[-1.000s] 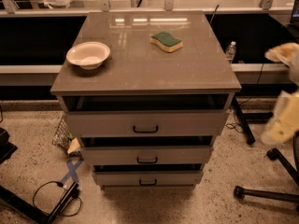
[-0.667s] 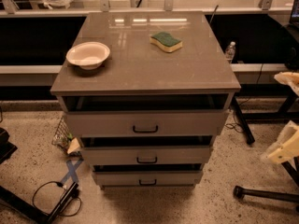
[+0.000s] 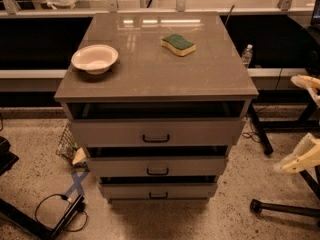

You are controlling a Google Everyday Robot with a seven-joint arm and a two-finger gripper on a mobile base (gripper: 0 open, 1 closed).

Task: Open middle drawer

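Note:
The grey cabinet (image 3: 155, 74) has three drawers. The middle drawer (image 3: 115, 166) is the second grey front, with a small black bar handle (image 3: 157, 171) at its centre. It looks pushed in, with a dark gap above it. The taller top drawer (image 3: 110, 132) and the lowest drawer (image 3: 125, 190) also look pushed in. My gripper (image 3: 307, 120) is at the right edge of the view, to the right of the cabinet and well apart from it. It is open and empty. Its cream fingers (image 3: 300, 159) are spread wide, one high and one low.
A white bowl (image 3: 95, 59) and a green sponge (image 3: 178, 44) lie on the cabinet top. A water bottle (image 3: 247, 55) stands behind on the right. Cables (image 3: 60, 209) and blue tape (image 3: 75, 183) lie on the floor at left. A black stand leg (image 3: 285, 209) lies at right.
My gripper has dropped lower and shifted a little further right at the edge of the view. The drawers, bowl and sponge have not moved.

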